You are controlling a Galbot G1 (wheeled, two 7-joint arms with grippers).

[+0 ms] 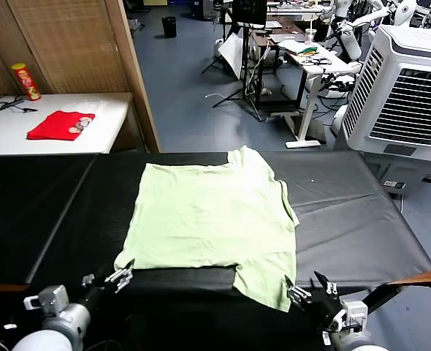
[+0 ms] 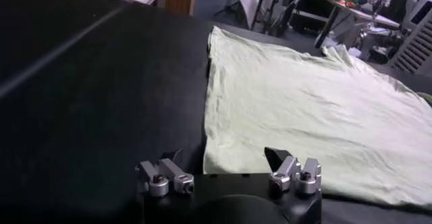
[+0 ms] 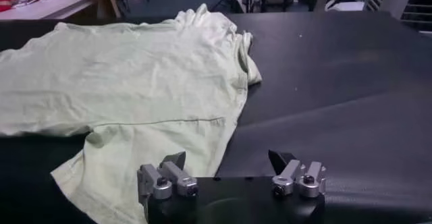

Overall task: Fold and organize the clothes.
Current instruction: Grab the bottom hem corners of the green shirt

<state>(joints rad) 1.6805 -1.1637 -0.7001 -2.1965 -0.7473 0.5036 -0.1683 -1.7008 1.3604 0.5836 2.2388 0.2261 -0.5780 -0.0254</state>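
shirt (image 1: pixel 212 223) flat, tools (image 1: pixel 119 278) (image 1: pixel 307 291) at near hem

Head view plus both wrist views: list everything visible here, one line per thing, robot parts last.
shirt: one, pale green, spread flat mid-table, near hem at the front edge
work table: one, black, under the shirt
side table: one, white, far left
red cloth: one, red, on the side table
canister: one, yellow and red, upright on the side table
air cooler: one, white, far right
left gripper: one, open, at the shirt's near left corner
right gripper: one, open, at its near right corner
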